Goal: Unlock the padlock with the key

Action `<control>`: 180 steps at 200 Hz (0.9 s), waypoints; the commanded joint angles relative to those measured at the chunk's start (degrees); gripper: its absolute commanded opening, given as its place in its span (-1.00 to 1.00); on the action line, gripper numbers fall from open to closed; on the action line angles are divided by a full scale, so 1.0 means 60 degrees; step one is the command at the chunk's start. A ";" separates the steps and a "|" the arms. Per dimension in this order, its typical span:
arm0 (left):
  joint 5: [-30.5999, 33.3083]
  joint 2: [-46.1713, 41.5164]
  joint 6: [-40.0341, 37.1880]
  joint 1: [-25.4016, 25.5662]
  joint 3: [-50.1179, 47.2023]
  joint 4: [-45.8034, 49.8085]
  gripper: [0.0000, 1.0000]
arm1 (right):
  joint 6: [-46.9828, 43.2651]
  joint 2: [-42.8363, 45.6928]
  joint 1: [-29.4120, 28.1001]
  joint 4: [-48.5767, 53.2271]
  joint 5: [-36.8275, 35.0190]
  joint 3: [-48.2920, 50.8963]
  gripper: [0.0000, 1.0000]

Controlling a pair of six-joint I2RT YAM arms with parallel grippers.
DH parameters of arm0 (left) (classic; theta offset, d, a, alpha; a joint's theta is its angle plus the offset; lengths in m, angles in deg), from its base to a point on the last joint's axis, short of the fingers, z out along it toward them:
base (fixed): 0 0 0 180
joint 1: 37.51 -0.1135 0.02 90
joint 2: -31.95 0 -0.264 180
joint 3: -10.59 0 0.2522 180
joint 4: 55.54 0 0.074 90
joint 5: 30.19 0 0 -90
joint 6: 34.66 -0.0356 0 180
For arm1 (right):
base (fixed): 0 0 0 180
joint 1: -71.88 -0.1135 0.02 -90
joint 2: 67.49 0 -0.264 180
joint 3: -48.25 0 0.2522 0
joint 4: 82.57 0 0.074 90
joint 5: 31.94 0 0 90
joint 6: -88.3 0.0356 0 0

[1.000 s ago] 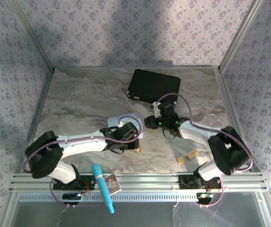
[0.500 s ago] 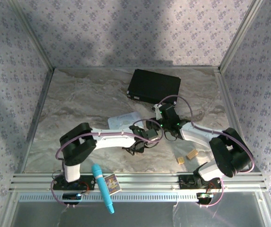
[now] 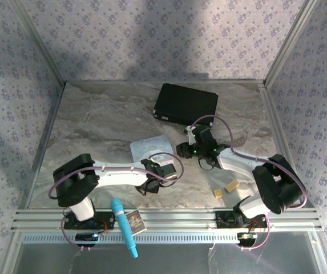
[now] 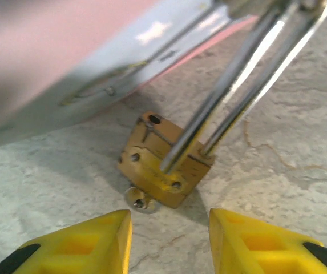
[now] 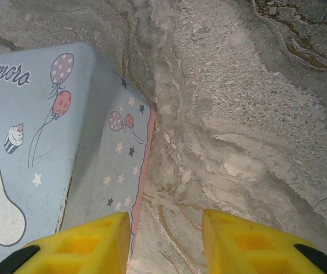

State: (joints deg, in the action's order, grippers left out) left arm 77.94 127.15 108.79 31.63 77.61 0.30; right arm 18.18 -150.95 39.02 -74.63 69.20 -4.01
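Our left claw [image 4: 169, 245] hangs released, its yellow fingers [image 4: 77, 248] apart with nothing between them, low over the marbled worktop [image 3: 95, 125] and facing the lock. Our right claw [image 5: 166, 242] is also released and empty, hovering over the edge of the pastel tin [image 5: 43, 131].

That tin is the biggest thing in our way. In the left wrist view its side rises just beside the padlock [image 4: 164, 164], so we judge there is little room to come in from that flank. We would approach from the open marble side instead.

The padlock lies on the worktop close to the tin, with its brass body nearest our left claw. Its silver shackle [image 4: 249, 74] runs away toward the top of that view. Both legs appear seated in the body, so we take it as locked.

The key [image 4: 139, 200] is a small silvery round piece touching the lower edge of the body. We cannot tell whether it sits in the keyhole or merely lies against it.

We judge the step in hand to be taking hold of the key. It is thin and flat, so we should:

- centre the fingers on its round head
- descend until they nearly graze the worktop
- clench slowly, because a quick pinch could flick the key aside or shove the padlock under the tin

The right claw would do well to come over and steady the brass body.
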 commanded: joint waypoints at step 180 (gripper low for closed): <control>0.1467 0.0146 -0.1829 0.0253 -0.0462 -0.1624 -0.22 | 0.0041 0.0170 0.0037 0.0017 -0.0043 0.0256 -0.25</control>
State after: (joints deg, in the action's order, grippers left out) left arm 88.22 126.52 98.98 32.68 74.92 -9.93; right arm 18.18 -150.93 39.02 -74.65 69.20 -3.13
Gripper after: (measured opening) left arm 0.399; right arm 0.377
